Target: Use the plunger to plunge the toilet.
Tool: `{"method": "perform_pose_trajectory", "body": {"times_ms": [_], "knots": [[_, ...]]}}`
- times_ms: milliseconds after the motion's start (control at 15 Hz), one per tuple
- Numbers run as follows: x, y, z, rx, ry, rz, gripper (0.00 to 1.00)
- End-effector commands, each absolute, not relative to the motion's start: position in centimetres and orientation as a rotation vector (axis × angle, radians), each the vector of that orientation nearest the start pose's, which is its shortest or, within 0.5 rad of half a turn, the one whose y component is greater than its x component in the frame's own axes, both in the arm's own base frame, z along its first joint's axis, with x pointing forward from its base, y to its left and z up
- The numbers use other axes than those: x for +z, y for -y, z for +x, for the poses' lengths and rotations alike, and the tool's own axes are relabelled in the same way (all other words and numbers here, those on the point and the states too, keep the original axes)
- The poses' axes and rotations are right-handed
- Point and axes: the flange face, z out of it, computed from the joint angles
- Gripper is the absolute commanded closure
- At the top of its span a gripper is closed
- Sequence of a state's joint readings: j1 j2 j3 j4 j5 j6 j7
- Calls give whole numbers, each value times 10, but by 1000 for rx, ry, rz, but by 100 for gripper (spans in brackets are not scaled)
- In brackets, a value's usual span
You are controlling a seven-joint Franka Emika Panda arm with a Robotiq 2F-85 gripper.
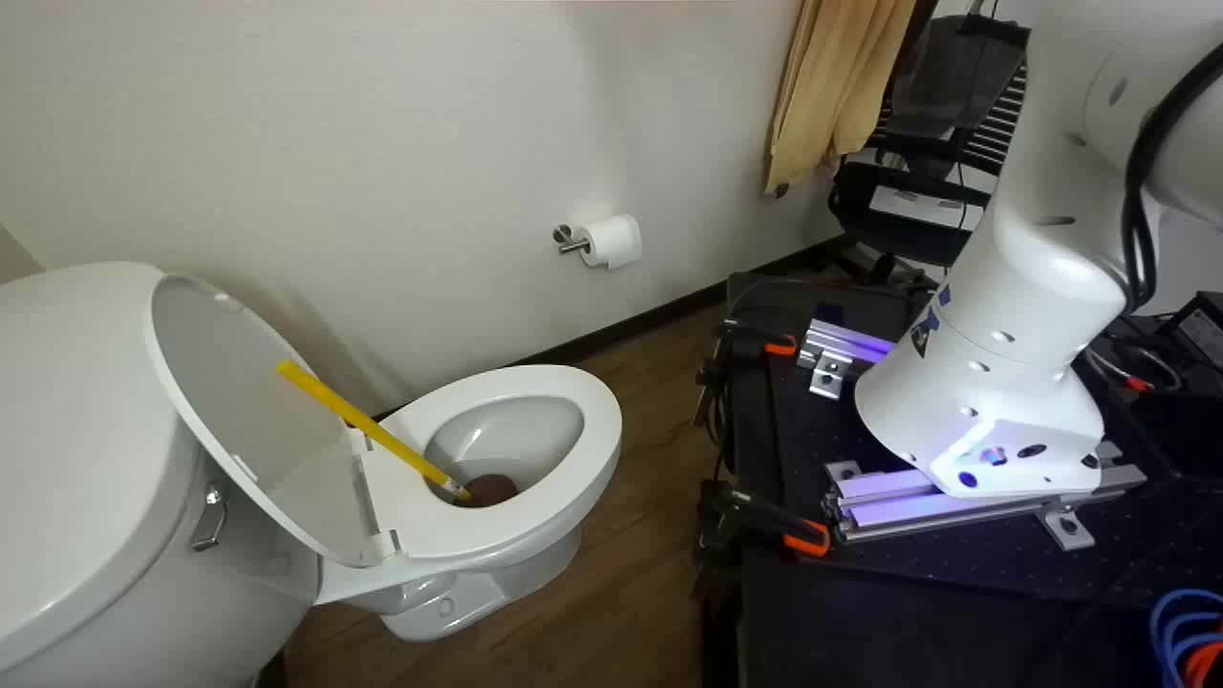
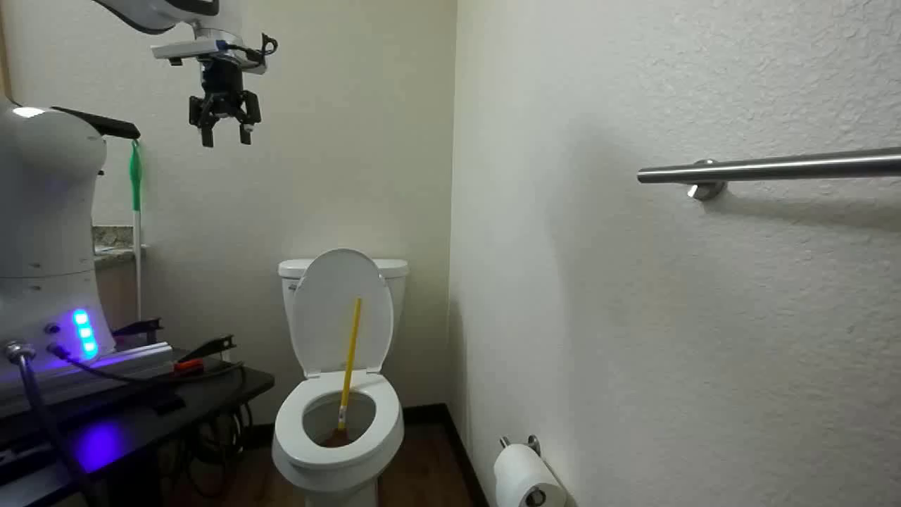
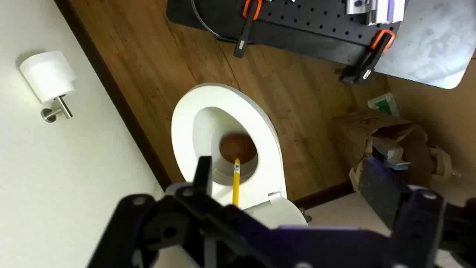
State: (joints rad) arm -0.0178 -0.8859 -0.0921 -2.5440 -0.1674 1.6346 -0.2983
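Against pale walls [image 2: 598, 317], a yellow-handled plunger [image 2: 350, 359] is propped cup-down in the bowl [image 1: 545, 425] of a white toilet [image 2: 389, 415], tilted toward the raised lid [image 2: 325, 310]. High above, the gripper [image 2: 226, 137] is held empty, its fingers [image 2: 207, 135] apart. Likely light and stiff, the handle [image 1: 382, 438] would best be gripped near its top, flex expected from the rubber cup [image 3: 238, 146].

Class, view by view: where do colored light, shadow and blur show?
In an exterior view, violet light tints the robot base; in an exterior view, a soft shadow lies below the metal bar; in the wrist view, the hand is dark and out of focus, the toilet sharper.
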Motion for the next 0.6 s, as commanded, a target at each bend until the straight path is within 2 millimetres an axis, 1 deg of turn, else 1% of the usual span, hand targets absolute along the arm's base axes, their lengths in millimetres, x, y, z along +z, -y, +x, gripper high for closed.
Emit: {"method": "perform_pose_trajectory", "body": {"times_ms": [0, 67, 133, 200, 333, 467, 533], "knots": [[536, 53, 280, 70, 380, -3207, 0], [535, 50, 282, 59, 394, -3185, 0], [534, 61, 281, 41, 349, -3134, 0], [534, 70, 278, 13, 325, -3121, 0], [535, 83, 273, -33, 298, -3070, 0], [534, 92, 272, -20, 288, -3043, 0], [532, 90, 276, -4, 298, -3042, 0]]}}
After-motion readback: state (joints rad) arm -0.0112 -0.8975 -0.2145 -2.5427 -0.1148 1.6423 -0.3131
